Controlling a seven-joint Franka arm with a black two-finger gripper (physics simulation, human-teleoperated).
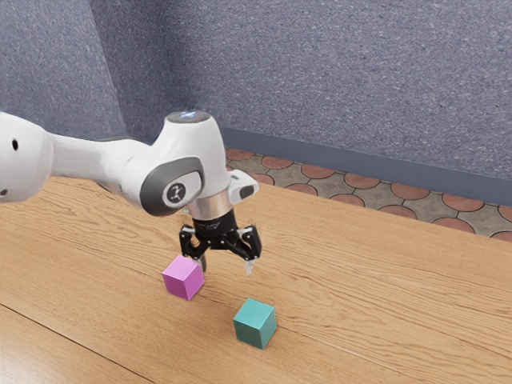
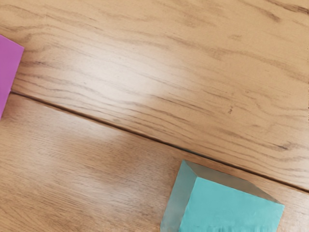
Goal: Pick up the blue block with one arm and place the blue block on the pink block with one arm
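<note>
Teal block (image 1: 255,323): plain matte cube, 4 o'clock from pink block (image 1: 183,278). Gripper (image 1: 225,265) spread wide, empty. Wood-plank table (image 1: 384,264); grey speckled wall (image 1: 360,72); reddish cobbled floor (image 1: 384,189).

You have two cubes resting on the wooden surface (image 1: 384,272), each flat on one face and upright. The blue block (image 1: 255,323) reads more as teal or blue-green, with a lighter top and darker shaded sides. It is turned so that one vertical edge faces the exterior camera. The pink block (image 1: 183,278) is a magenta cube that looks about the same size as the blue one, and it too is rotated with an edge toward that camera. It lies near the blue block, toward the exterior view's left and slightly farther back. The two are apart, with bare wood between them, and neither sits on the other.
</note>
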